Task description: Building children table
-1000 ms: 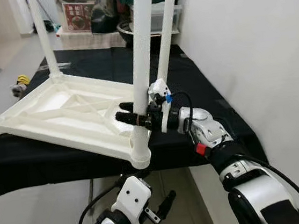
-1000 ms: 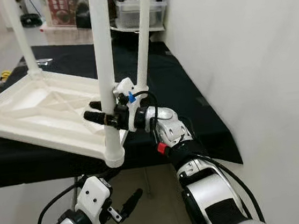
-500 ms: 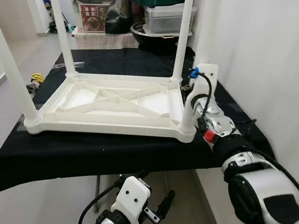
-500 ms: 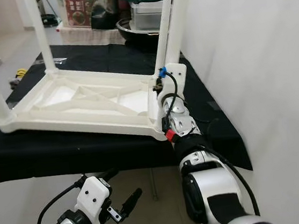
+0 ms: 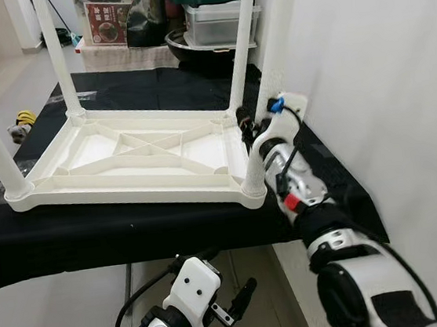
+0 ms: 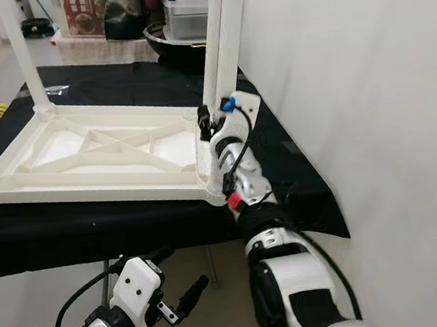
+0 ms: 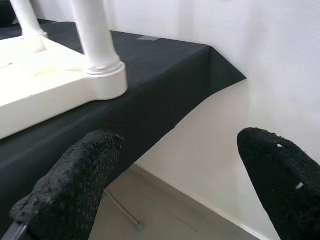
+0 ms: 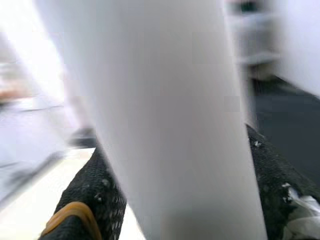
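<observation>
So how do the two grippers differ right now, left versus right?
The right gripper is up at table height with its fingers on either side of the white table leg; the left gripper is in front of the edge of the black cloth, beside nothing. The right is closed on the leg, while the left is open with a wide gap. Both have black textured fingers.
</observation>
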